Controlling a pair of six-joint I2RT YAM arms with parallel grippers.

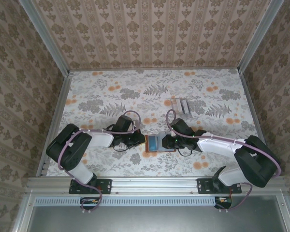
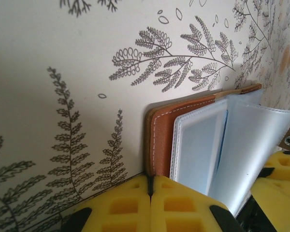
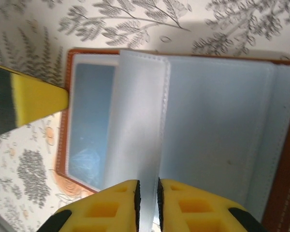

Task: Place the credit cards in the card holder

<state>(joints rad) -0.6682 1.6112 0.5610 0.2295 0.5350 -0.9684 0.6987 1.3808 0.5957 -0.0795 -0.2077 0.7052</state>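
The card holder point(image 1: 159, 143) lies open on the floral table point(image 1: 101, 92), near the front edge and midway between the two arms, with its reddish-brown leather cover facing down and its clear pocket pages facing up. The left gripper point(image 1: 139, 140) sits at the holder's left edge. In the left wrist view its yellow fingers point(image 2: 130, 203) are pressed fully together, and the corner of the leather cover point(image 2: 160, 140) runs into the seam between them, so the left gripper point(image 2: 151, 181) is clamped on the cover edge. The right gripper point(image 1: 173, 141) sits over the middle of the holder. In the right wrist view the right gripper point(image 3: 147, 186) is closed to a narrow slit, with one translucent plastic sleeve point(image 3: 140, 111) passing between the fingers. That sleeve stands lifted and crosses the middle of the open card holder point(image 3: 217, 121), covering part of the pocket beneath it. A light-blue panel point(image 3: 89, 116) shows through the left-hand pocket; whether it is one of the credit cards cannot be confirmed. One finger of the left gripper point(image 3: 38, 101) projects in from the left, just beside the holder's leather border. The right gripper's fingers point(image 2: 280, 164) sit close behind the raised sleeve. A small group of pale rectangular items point(image 1: 180, 105) lies farther back on the table, right of centre and well apart from the holder; they are too small to identify. Patterned walls point(image 1: 150, 34) enclose the table.
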